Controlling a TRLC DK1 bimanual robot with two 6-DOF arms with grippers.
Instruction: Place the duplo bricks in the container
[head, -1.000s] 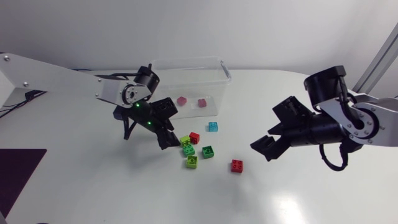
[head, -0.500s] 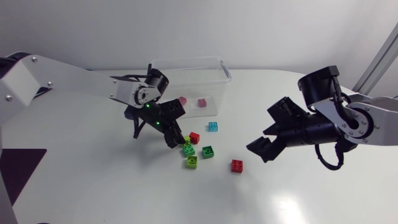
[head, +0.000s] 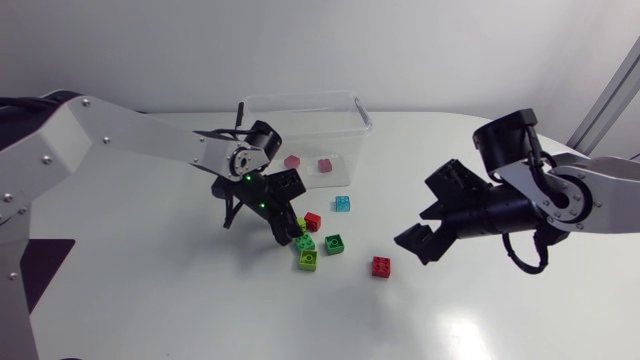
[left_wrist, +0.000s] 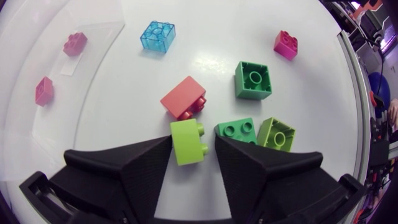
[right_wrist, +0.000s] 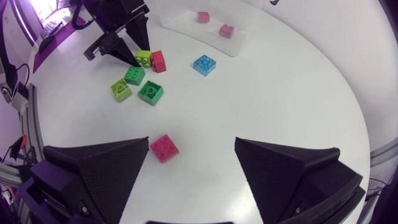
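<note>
White table (head: 180, 300) under a plain pale wall, clear container (head: 262, 125) at the back with two pink bricks (head: 292, 160) already inside. Over the last second, left gripper (head: 296, 232) carried out from beside the container's front wall and down into the loose cluster before it. Fingers apart now, straddling a lime brick (left_wrist: 188, 143), one finger against it, a sliver of table at the other, so not yet pinched. Means the next grasp looks nearly set: close, lift, carry back over the rim. Right gripper (right_wrist: 191, 155) eased slightly nearer the container too, spread wide and empty, hovering by the stray brick (head: 381, 265) farthest from the container. Tight quarters around the lime one: red brick (left_wrist: 185, 98) touching or nearly touching its far end, green brick (left_wrist: 236, 129) just beside one finger, likely to get nudged. Blue brick (head: 343, 203) just before the container's front wall, near the return path. Room to manoeuvre on the cluster's side away from the container, table edge well off.
</note>
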